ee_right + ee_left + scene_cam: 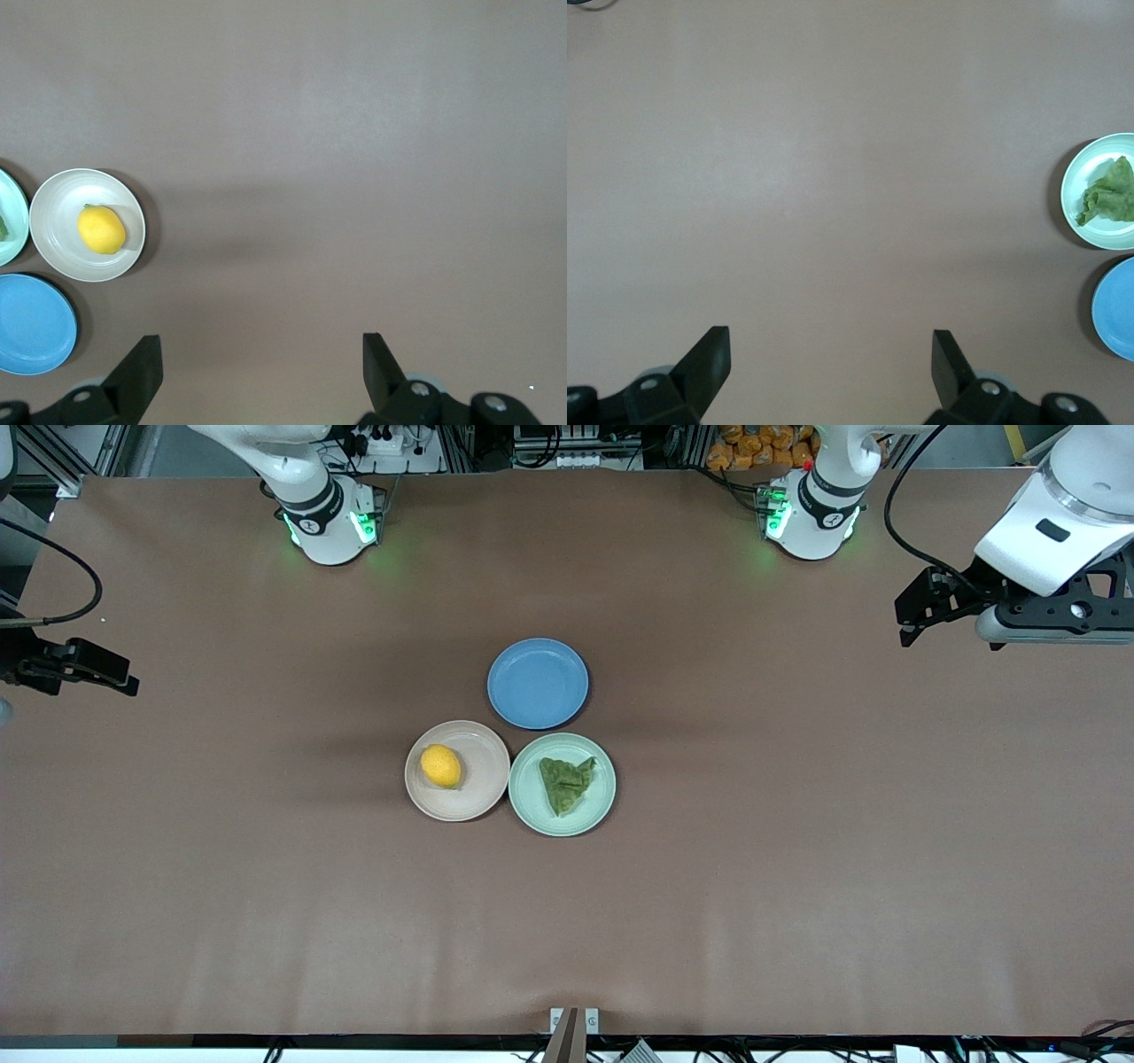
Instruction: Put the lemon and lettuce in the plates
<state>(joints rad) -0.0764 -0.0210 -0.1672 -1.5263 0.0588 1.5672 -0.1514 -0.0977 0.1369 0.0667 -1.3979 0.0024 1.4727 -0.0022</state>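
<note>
The yellow lemon lies in the beige-pink plate at mid-table. Beside it, toward the left arm's end, the dark green lettuce lies in the pale mint plate; only a part of this mint plate enters the right wrist view. My left gripper hangs open and empty over bare table at the left arm's end. My right gripper hangs open and empty over bare table at the right arm's end. Both arms wait away from the plates.
An empty blue plate sits touching the two others, farther from the front camera. The brown table stretches wide around the three plates. The arm bases stand along the table's edge farthest from the front camera.
</note>
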